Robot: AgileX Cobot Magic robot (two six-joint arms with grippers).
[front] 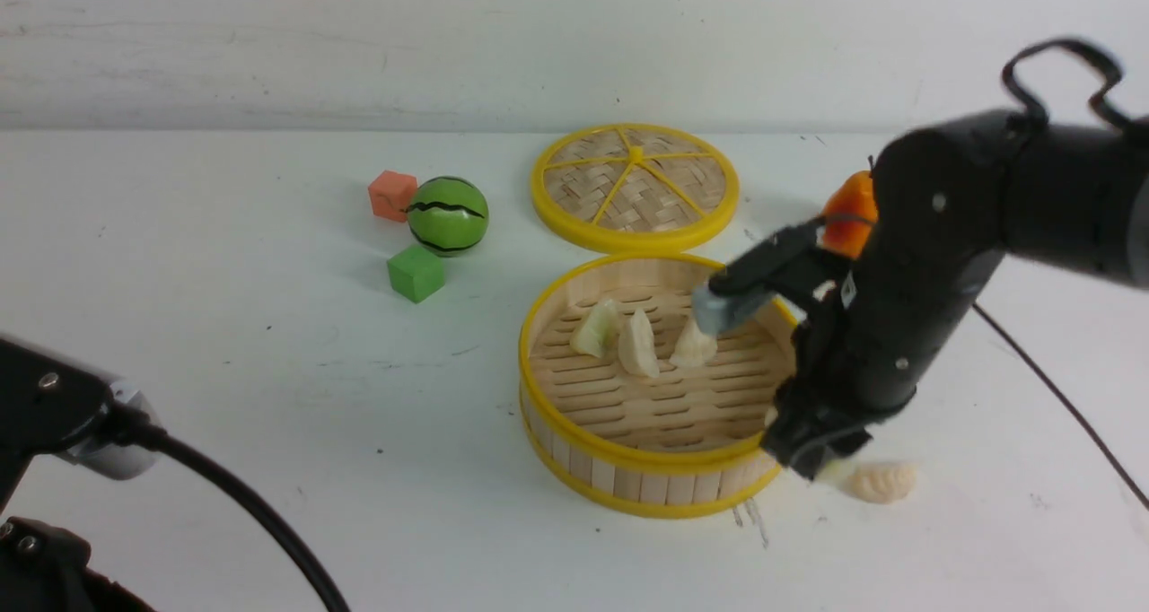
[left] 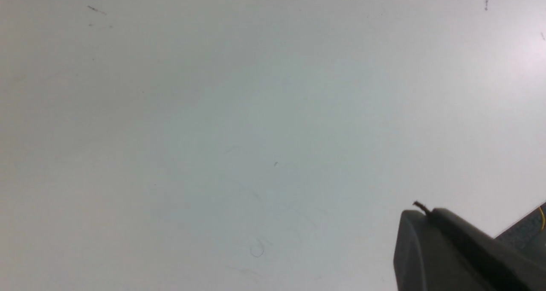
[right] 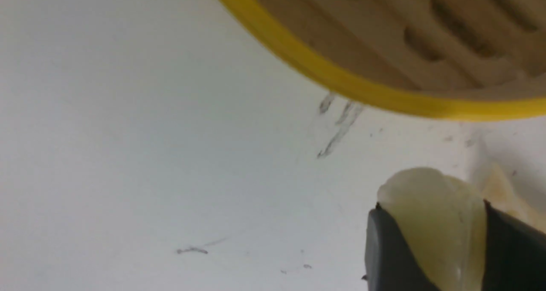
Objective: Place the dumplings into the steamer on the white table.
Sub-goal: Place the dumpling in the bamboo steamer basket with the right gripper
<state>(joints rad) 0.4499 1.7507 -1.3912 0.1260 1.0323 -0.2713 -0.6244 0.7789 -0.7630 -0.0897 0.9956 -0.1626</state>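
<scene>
Right gripper (right: 431,208) clamped on pale dumpling (right: 426,240) just beside steamer (front: 523,361), three dumplings (front: 639,343) inside, left gripper (left: 420,227) closed over white table (front: 224,397)

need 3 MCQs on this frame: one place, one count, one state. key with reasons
1. Where is the lid relative to the steamer?
A) on top of it
B) inside it
C) flat on the white table, behind it

2. How many dumplings lie inside the steamer?
A) three
B) one
C) five

3. What state is the right pincer in?
A) wide open, empty
B) closed on a dumpling
C) closed on the lid

Key:
1. C: the front view shows the lid lying on the table beyond the steamer's far rim.
2. A: three sit on the slatted floor.
3. B: the right wrist view shows a dumpling between its two fingers.
</scene>
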